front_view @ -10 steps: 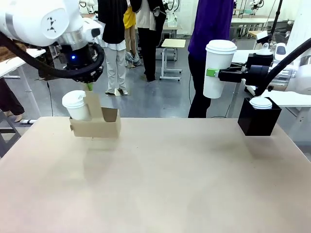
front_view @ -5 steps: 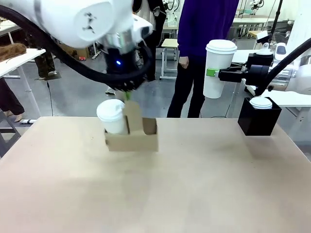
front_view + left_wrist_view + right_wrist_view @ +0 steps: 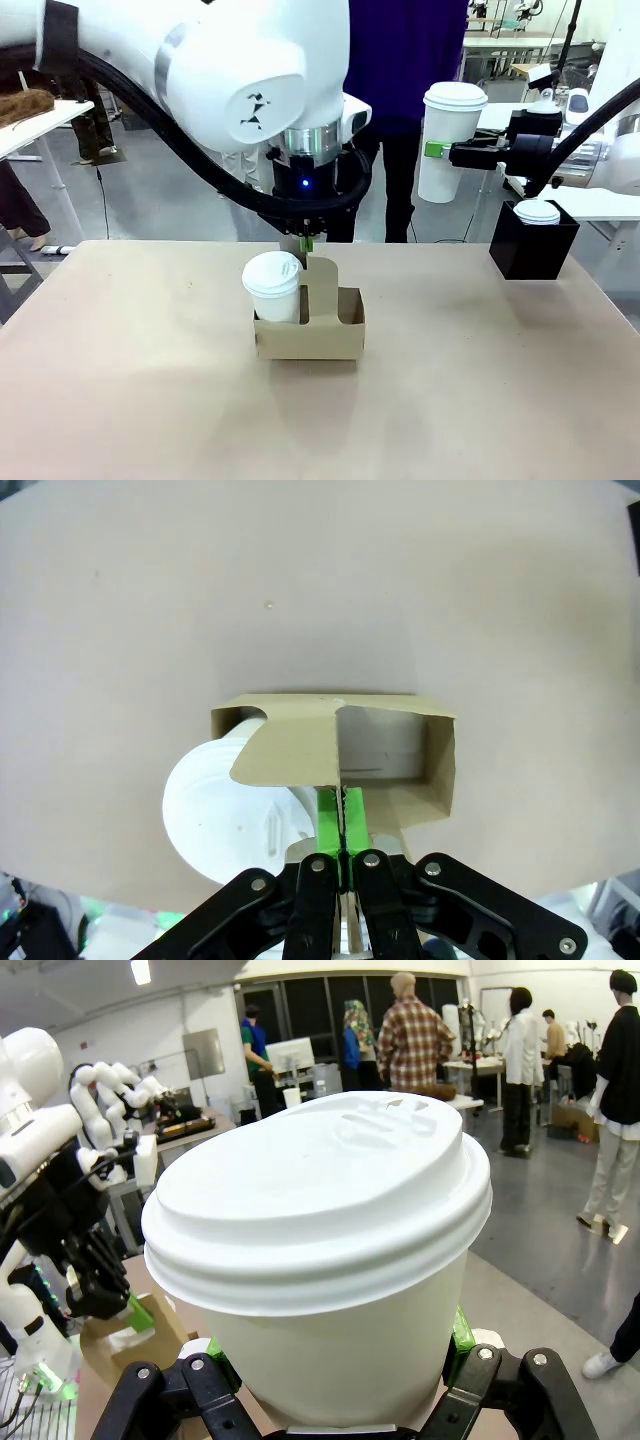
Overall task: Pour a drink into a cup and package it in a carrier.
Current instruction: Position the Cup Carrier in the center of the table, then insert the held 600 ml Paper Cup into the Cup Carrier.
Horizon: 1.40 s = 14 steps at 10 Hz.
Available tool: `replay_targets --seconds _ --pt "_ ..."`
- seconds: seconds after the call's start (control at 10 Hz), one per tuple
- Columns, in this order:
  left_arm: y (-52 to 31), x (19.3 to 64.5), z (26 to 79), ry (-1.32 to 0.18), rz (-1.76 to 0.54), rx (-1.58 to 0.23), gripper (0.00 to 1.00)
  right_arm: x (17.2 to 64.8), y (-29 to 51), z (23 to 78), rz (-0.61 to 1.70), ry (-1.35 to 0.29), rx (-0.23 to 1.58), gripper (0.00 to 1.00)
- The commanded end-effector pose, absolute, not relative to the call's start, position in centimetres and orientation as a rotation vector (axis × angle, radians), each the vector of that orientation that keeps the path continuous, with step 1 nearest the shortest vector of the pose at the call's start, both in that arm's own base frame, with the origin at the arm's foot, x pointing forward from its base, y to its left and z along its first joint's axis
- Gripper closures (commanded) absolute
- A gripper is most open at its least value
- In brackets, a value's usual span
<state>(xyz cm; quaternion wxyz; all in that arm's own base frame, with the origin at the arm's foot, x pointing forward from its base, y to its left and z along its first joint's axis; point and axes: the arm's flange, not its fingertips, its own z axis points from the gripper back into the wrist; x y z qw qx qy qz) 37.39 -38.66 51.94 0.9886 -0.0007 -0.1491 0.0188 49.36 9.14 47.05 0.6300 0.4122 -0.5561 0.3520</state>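
The brown cardboard carrier [image 3: 308, 330] is at the middle of the table, and whether its base touches the tabletop I cannot tell. My left gripper [image 3: 307, 246] comes straight down and is shut on the carrier's upright centre handle. In the left wrist view the green pads [image 3: 331, 825] pinch that handle on the carrier [image 3: 395, 750]. A smaller white lidded cup [image 3: 273, 285] [image 3: 222, 805] stands in its left slot. My right gripper [image 3: 440, 150] is shut on the tall white lidded cup [image 3: 452, 140] [image 3: 320, 1230], held high at the far right. The drink is hidden.
A black box [image 3: 533, 250] with a white lid [image 3: 537, 212] on top stands at the table's far right. A person in a purple top [image 3: 410, 40] stands behind the far edge. The near half of the table [image 3: 320, 430] is bare.
My left arm has carried the carrier and the smaller cup from the far left to the middle, nearer and lower. The right arm and its cup have not moved. The person stepped left.
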Motion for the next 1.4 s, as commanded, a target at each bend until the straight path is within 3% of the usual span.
replay_targets --seconds 0.0,0.9,1.0,1.1,1.2,1.3 --pt "-40.0 37.6 51.4 -0.325 0.063 0.011 0.98 49.4 9.3 47.5 0.813 -1.281 0.952 0.13" --pt "-40.8 37.1 49.6 -0.277 0.033 0.010 0.98 49.4 9.3 47.5 0.813 -1.281 0.952 0.13" --pt "-41.0 37.2 49.5 -0.270 0.031 0.011 0.40 49.4 9.3 47.5 0.813 -1.281 0.952 0.13" --pt "-40.1 37.1 49.9 -0.259 0.026 0.002 0.40 49.4 9.3 47.5 0.813 -1.281 0.952 0.13" --pt "-38.9 36.6 51.0 -0.257 0.007 -0.030 0.00 49.4 9.1 47.1 0.806 -1.274 0.944 0.13" --pt "-38.0 36.1 52.3 -0.266 -0.015 -0.054 0.35 50.8 9.4 45.7 0.848 -1.211 0.977 0.13"
